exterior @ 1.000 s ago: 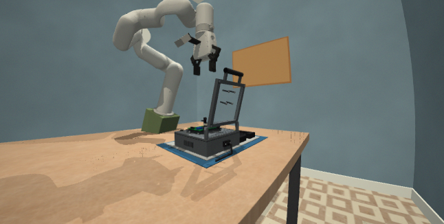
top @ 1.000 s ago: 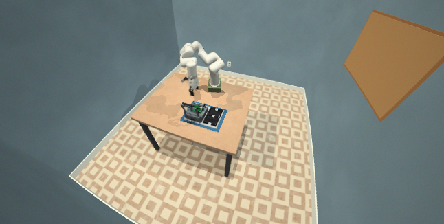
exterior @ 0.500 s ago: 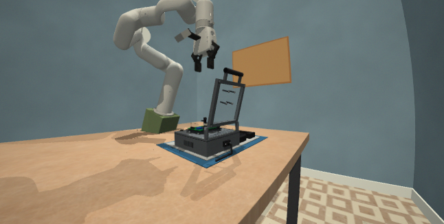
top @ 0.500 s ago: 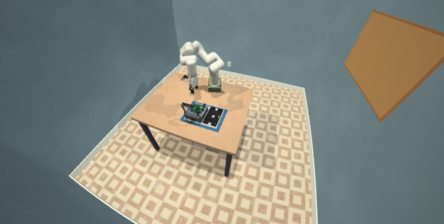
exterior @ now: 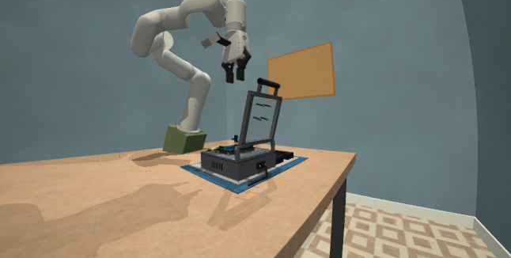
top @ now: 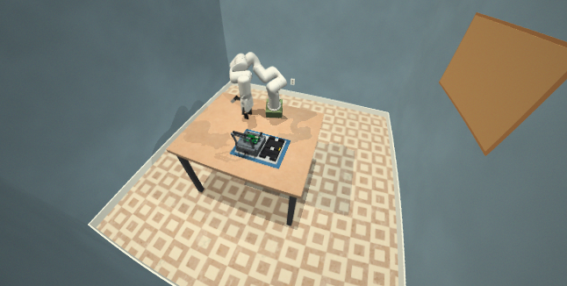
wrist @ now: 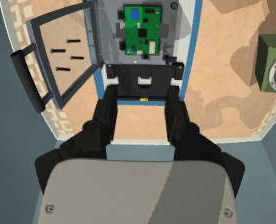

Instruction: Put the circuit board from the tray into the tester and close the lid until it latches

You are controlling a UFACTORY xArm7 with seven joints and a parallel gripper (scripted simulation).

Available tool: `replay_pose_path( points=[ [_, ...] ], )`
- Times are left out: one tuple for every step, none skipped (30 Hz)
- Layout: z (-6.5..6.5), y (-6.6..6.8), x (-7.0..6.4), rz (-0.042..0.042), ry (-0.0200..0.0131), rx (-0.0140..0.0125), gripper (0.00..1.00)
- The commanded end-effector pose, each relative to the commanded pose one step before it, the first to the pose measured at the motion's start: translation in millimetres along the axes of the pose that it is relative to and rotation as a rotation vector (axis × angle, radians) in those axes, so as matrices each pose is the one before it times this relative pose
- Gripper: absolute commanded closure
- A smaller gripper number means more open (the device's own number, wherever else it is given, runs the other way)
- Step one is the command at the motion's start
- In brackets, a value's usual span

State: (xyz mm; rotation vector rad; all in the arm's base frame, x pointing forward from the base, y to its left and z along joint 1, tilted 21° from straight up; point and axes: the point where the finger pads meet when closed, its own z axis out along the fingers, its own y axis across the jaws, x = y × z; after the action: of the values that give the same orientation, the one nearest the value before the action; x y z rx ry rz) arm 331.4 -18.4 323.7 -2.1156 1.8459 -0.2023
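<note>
The green circuit board [wrist: 154, 36] [exterior: 237, 147] lies face up in the tester [exterior: 237, 166] [wrist: 108, 30], its white connector [wrist: 152, 47] at the end toward the tray and the hook [wrist: 170, 59] [exterior: 236, 138]. The pins are hidden, and I cannot tell whether the board lies fully flat. The lid [exterior: 246, 118] [wrist: 64, 11] stands open, raised on its hinge, with its black handle [exterior: 269, 83] [wrist: 28, 81] at the free edge. My gripper [exterior: 235, 80] [wrist: 141, 98] [top: 246, 115] is partly open and empty, high above and away from the tester. The black tray [wrist: 126, 90] [top: 276, 142] holds no board.
Tester and tray stand side by side on a blue-bordered mat [exterior: 294, 162] [top: 283, 156] on the wooden table [top: 211, 142]. The raised lid stands up on the side away from the arm's green base [top: 274, 113] [exterior: 174, 141]. A bent black rod [exterior: 259, 183] is at the tester's hinge side.
</note>
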Motion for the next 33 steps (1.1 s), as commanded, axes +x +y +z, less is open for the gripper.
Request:
replay_pose_path(
  points=[
    [-1.27, -6.62, 0.05, 0.00043, 0.00042, 0.00324, 0.49],
    [0.0, -2.6, -0.01, 0.0, 0.00003, 0.00001, 0.49],
    [0.0, -3.04, 0.0, 0.0, -0.00003, -0.00001, 0.49],
    [0.0, 0.0, 0.0, 0.0, 0.0, 0.0, 0.49],
    [0.0, 0.0, 0.0, 0.0, 0.0, 0.0, 0.49],
    [0.0, -3.5, -0.01, 0.0, 0.0, 0.0, 0.49],
    [0.0, -3.93, -0.01, 0.0, 0.00001, 0.00001, 0.49],
    [0.0, -4.33, -0.01, 0.0, 0.00001, 0.00001, 0.49],
    [0.0, -4.7, -0.01, 0.0, 0.0, 0.0, 0.49],
    [0.0, -5.04, -0.01, 0.0, 0.0, 0.0, 0.49],
    [0.0, -5.33, -0.01, 0.0, -0.00001, 0.0, 0.49],
    [0.0, -5.58, -0.01, 0.0, -0.00001, 0.0, 0.49],
    [0.0, -5.78, -0.01, 0.0, -0.00001, 0.0, 0.49],
    [0.0, -5.94, -0.01, 0.0, 0.0, 0.0, 0.49],
    [0.0, -6.04, -0.01, 0.0, 0.00002, 0.00001, 0.49],
    [0.0, -6.09, -0.01, 0.0, -0.00001, 0.0, 0.49],
    [0.0, -6.09, -0.01, 0.0, -0.00001, -0.00001, 0.49],
    [0.0, -6.05, -0.01, 0.0, 0.0, 0.0, 0.49],
    [0.0, -5.96, -0.01, 0.0, 0.00002, 0.00001, 0.49],
    [0.0, -5.82, -0.01, 0.0, 0.0, 0.0, 0.49],
    [0.0, 0.0, 0.0, 0.0, 0.0, 0.0, 0.49],
    [0.0, 0.0, 0.0, 0.0, 0.0, 0.0, 0.49],
    [0.0, -5.64, -0.01, 0.0, -0.00001, -0.00001, 0.49],
    [0.0, -5.42, -0.01, 0.0, 0.0, 0.0, 0.49],
    [0.0, -5.17, -0.01, 0.0, 0.0, 0.0, 0.49],
    [0.0, -4.89, -0.01, 0.0, 0.0, 0.0, 0.49],
    [0.01, -4.57, -0.01, 0.0, -0.00005, -0.00004, 0.49],
    [0.01, -4.23, 0.0, 0.0, -0.00007, -0.00006, 0.49],
    [0.0, -3.89, -0.01, 0.0, 0.00002, 0.00001, 0.49],
    [0.0, -3.52, 0.0, 0.0, -0.00002, -0.00001, 0.49],
    [0.0, -3.14, 0.0, 0.0, -0.00001, -0.00001, 0.49],
    [-0.01, -2.77, -0.01, 0.0, 0.00003, 0.00003, 0.49],
    [0.01, -2.37, 0.0, 0.0, -0.00003, -0.00003, 0.49]
  ],
)
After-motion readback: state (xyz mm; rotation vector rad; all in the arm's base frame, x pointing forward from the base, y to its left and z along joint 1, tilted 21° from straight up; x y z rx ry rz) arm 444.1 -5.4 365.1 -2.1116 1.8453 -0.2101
